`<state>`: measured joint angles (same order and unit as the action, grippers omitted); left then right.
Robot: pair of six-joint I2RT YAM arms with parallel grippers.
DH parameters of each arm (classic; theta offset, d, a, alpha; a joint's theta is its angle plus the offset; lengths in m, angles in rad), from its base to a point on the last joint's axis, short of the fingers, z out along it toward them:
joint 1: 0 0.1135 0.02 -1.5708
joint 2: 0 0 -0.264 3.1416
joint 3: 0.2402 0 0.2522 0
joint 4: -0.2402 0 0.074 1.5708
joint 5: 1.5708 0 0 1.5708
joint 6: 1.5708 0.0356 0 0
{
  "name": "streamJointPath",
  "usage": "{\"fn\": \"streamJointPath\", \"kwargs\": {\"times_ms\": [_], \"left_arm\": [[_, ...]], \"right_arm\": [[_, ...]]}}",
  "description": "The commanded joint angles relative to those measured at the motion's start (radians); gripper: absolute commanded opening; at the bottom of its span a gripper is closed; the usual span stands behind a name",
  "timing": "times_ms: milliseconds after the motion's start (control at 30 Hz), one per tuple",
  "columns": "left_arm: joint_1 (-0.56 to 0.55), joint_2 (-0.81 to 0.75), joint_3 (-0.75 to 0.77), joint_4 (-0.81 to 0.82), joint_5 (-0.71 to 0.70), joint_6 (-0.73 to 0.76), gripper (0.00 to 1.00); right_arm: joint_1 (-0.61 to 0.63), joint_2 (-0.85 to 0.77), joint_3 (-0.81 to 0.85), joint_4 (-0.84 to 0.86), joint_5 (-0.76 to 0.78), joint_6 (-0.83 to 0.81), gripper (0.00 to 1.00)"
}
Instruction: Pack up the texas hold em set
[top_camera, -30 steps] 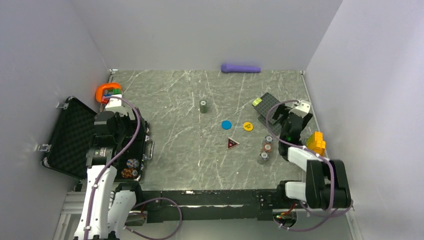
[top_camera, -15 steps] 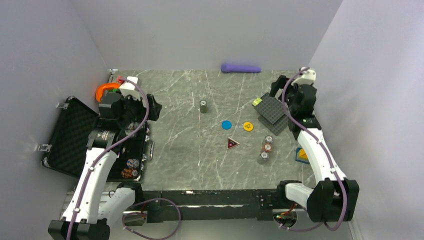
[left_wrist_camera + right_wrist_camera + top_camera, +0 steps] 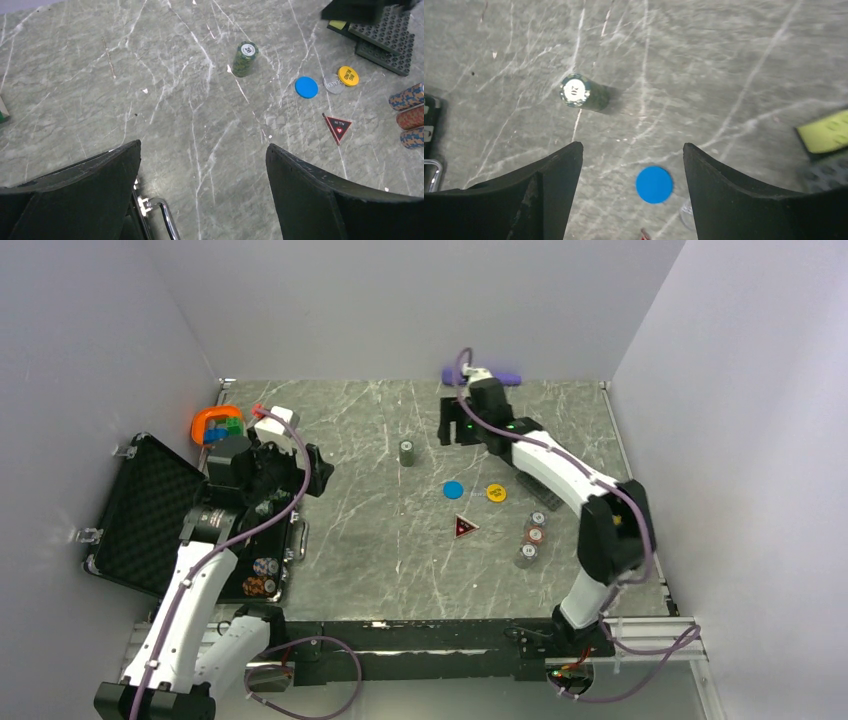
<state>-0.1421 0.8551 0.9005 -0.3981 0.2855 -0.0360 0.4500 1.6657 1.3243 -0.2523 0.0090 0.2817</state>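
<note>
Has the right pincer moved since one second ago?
Yes. The right pincer swung left, from beside the plates to just right of the green chip stack.

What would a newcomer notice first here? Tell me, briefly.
The open black case at the table's left edge, foam lid laid back, draws the eye first. Then the blue disc and yellow disc mid-table, and the right arm reaching across the far side near a lone green chip stack.
</note>
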Motion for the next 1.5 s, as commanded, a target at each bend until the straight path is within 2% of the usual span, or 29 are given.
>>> {"fn": "streamJointPath", "kwargs": {"times_ms": [0, 400, 900, 1167, 1300, 1400, 1433, 1467], "left_arm": [[-0.007, -0.018, -0.013, 0.061, 0.047, 0.021, 0.99], [-0.028, -0.027, -0.017, 0.067, 0.068, 0.021, 0.99], [-0.037, -0.023, -0.017, 0.062, 0.057, 0.024, 0.98], [-0.042, -0.025, -0.016, 0.058, 0.050, 0.024, 0.98], [-0.045, -0.033, -0.015, 0.059, 0.049, 0.024, 0.98], [-0.046, -0.033, -0.019, 0.061, 0.056, 0.024, 0.98], [-0.047, -0.032, -0.018, 0.062, 0.061, 0.024, 0.98], [-0.048, -0.031, -0.020, 0.061, 0.068, 0.024, 0.98]], "right_arm": [[0.077, 0.146, 0.145, -0.069, 0.060, 0.015, 0.77], [0.178, 0.425, 0.414, -0.117, 0.082, -0.018, 0.68], [0.209, 0.589, 0.599, -0.185, 0.131, -0.031, 0.62], [0.215, 0.632, 0.626, -0.195, 0.158, -0.031, 0.55], [0.217, 0.640, 0.618, -0.177, 0.169, -0.032, 0.40], [0.217, 0.659, 0.656, -0.207, 0.168, -0.033, 0.09], [0.218, 0.660, 0.660, -0.212, 0.166, -0.033, 0.01], [0.217, 0.653, 0.658, -0.211, 0.158, -0.034, 0.00]]}}
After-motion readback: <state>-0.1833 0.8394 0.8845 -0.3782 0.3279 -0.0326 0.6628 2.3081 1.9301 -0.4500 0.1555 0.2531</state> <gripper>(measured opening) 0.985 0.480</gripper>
